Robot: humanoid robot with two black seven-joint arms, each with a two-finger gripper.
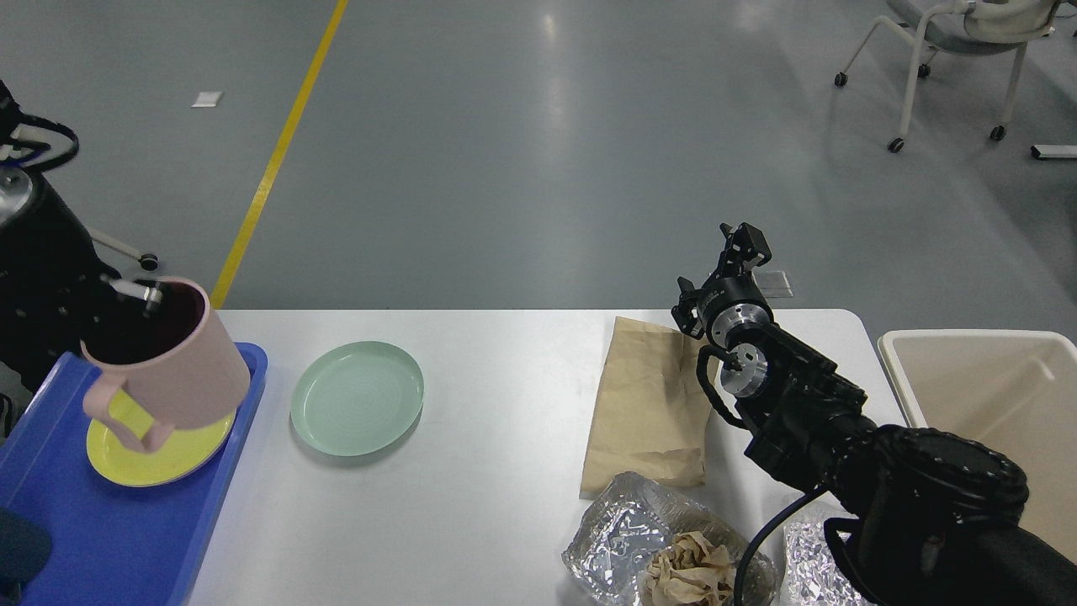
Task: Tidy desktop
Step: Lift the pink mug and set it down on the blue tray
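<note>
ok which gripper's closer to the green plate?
Left. The left gripper sits up-left of the green plate, over the blue tray, gripping the pink mug by its rim. The right gripper is farther off, past the brown paper bag, near the desktop far edge.
</note>
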